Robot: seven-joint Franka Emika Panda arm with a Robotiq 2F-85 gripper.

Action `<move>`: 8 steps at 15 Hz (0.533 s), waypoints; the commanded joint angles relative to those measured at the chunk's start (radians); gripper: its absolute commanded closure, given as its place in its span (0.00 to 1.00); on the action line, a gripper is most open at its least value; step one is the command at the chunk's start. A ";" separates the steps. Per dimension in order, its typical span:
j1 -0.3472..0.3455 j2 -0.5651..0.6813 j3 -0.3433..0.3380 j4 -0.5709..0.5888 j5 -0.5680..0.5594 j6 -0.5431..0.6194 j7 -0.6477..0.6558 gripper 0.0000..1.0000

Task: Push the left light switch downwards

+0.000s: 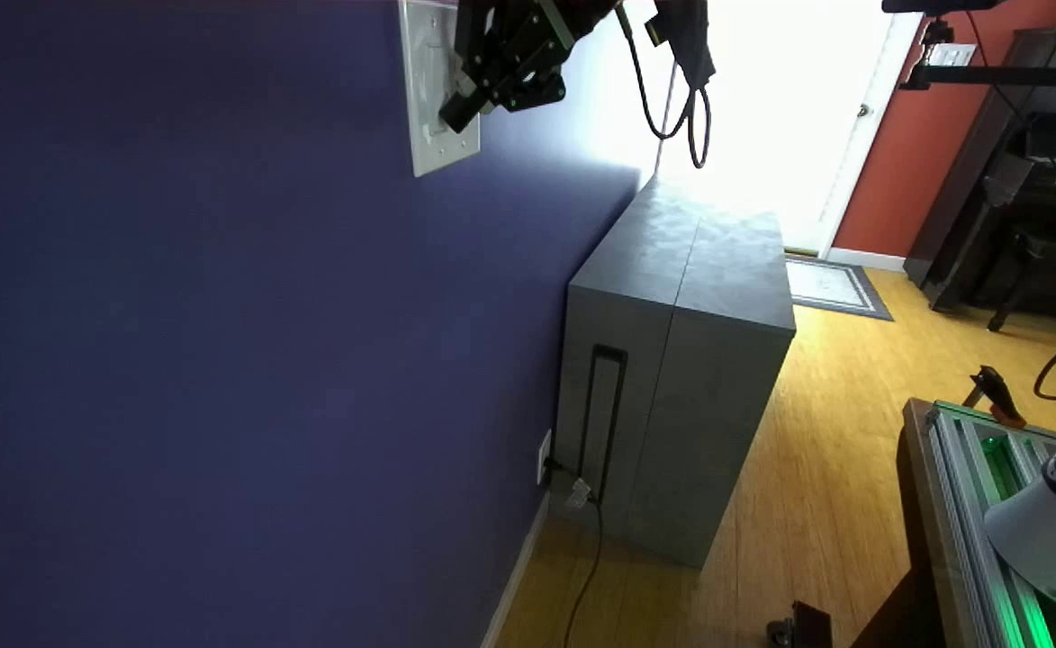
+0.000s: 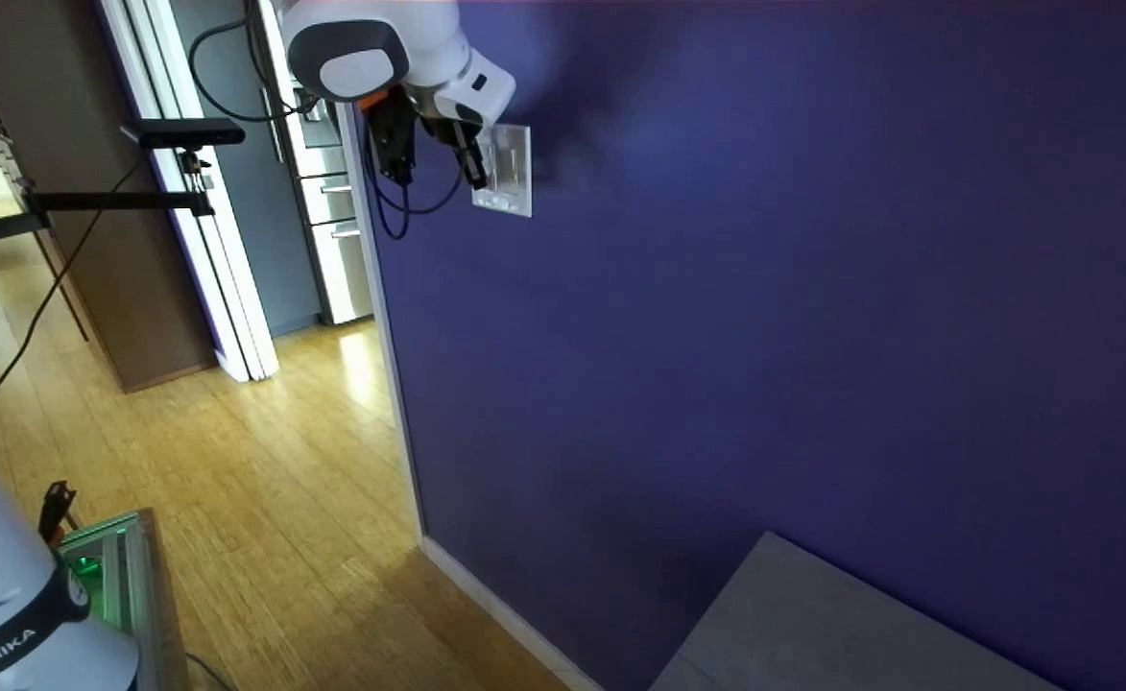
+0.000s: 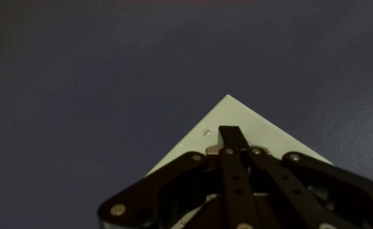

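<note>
Pointing at the white wall plate [image 1: 442, 151]: the hand [image 1: 460, 112], closed, fingers [image 3: 232, 136] together in the wrist view. The light switch [image 1: 435, 74] is on that plate, right by the fingers; in both exterior views they overlap the plate's lower half, angled down. Touching or just short, can't tell. Can't split left switch from right either; hand hides part of the plate. In the wrist view the plate shows corner-up behind the fingers, one screw [image 3: 206, 133] just beside them. Plate sits on the blue wall [image 1: 221, 315]; arm [image 2: 428, 43] is at the top edge in an exterior view. Black cables [image 1: 699, 166] loop near the hand. Farther down, grey cabinet [image 1: 699, 405] stands beside the same wall, well apart from the hand. Low by it, an outlet [image 1: 544, 457] with a cord [image 1: 598, 540] running to the floor [image 1: 807, 450]. Past that: white door [image 1: 807, 108], rug [image 1: 838, 288], red wall [image 1: 897, 198].
</note>
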 commanded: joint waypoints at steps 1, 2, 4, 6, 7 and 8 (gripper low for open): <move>-0.050 -0.060 0.022 -0.059 -0.191 -0.115 0.150 1.00; -0.057 -0.084 0.019 -0.072 -0.246 -0.166 0.177 1.00; -0.080 -0.159 0.015 -0.108 -0.388 -0.300 0.248 0.73; -0.096 -0.233 0.009 -0.116 -0.478 -0.467 0.276 0.60; -0.106 -0.263 0.015 -0.121 -0.529 -0.546 0.295 0.54; -0.114 -0.300 0.015 -0.113 -0.559 -0.636 0.296 0.48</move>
